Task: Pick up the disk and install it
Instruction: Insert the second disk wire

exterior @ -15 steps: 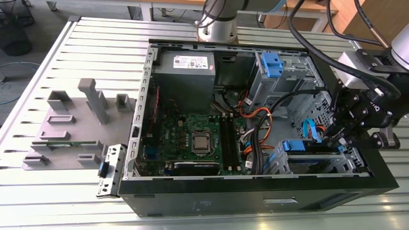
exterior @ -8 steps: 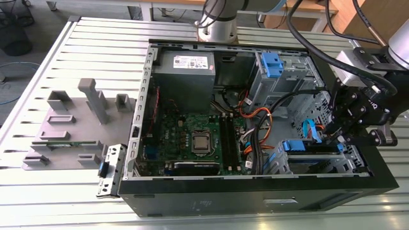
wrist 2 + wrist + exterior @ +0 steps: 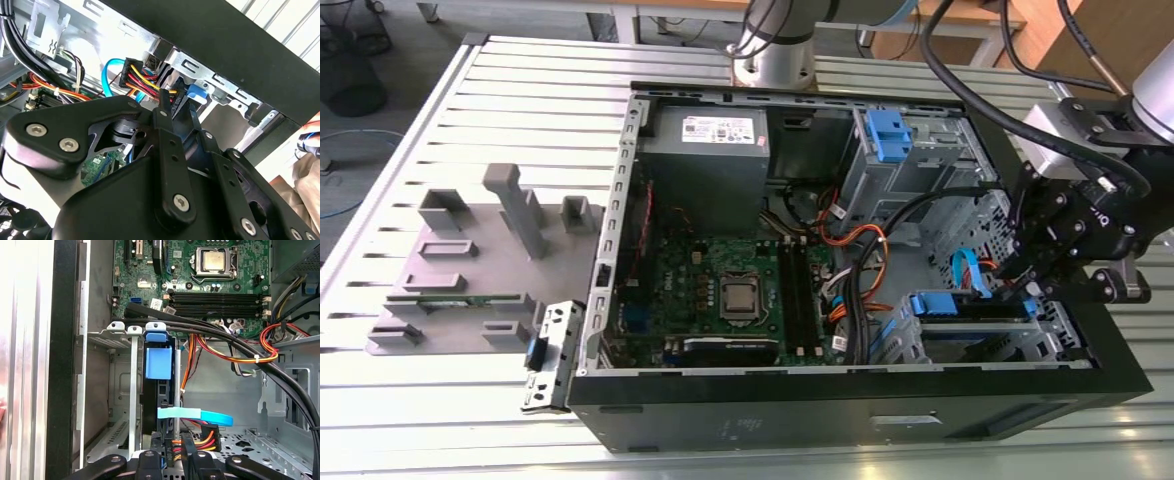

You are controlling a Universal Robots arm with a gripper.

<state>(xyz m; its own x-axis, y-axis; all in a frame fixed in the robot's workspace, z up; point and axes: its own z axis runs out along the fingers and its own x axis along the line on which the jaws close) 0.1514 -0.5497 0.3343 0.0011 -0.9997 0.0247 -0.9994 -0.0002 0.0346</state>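
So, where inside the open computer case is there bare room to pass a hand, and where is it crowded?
Free: the bare metal floor between the drive bay and the case's side wall. Crowded: the cable bundle crossing between the motherboard and that floor, and around the gripper beside the power connector.

The exterior view looks down from high on the open computer case [image 3: 854, 390]; both wrist views peer closely inside it

Computer case [image 3: 854, 400] on slatted table [image 3: 520, 90]; fixture block [image 3: 467, 260] at its 9 o'clock; gripper [image 3: 1021, 285] inside at 3 o'clock.
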